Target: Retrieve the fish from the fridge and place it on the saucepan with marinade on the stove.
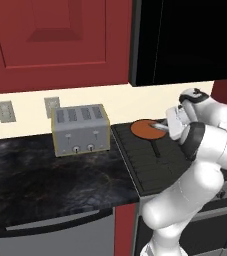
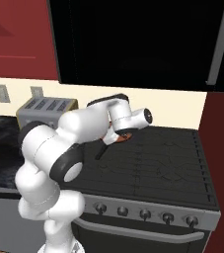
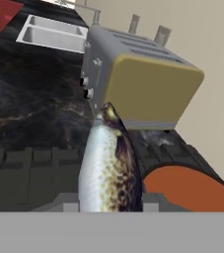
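The hand (image 1: pixel 166 126) was clamped on the fish (image 3: pixel 109 168), held over the stove's (image 2: pixel 153 163) back-left corner beside the saucepan (image 1: pixel 145 129). The fish looked slick and limp — best gripped mid-body.

No legible text, label, brand, number or sign anywhere.

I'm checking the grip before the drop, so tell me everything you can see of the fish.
The fish is slender, with a pale silvery belly speckled brown and a darker brown back. In the hand view it runs lengthwise away from the gripper, its narrow end pointing toward the toaster. The shut gripper holds it in the air over the stove, close beside the saucepan of orange-brown marinade and not yet in it. The finger contact itself is hidden at the frame's bottom.
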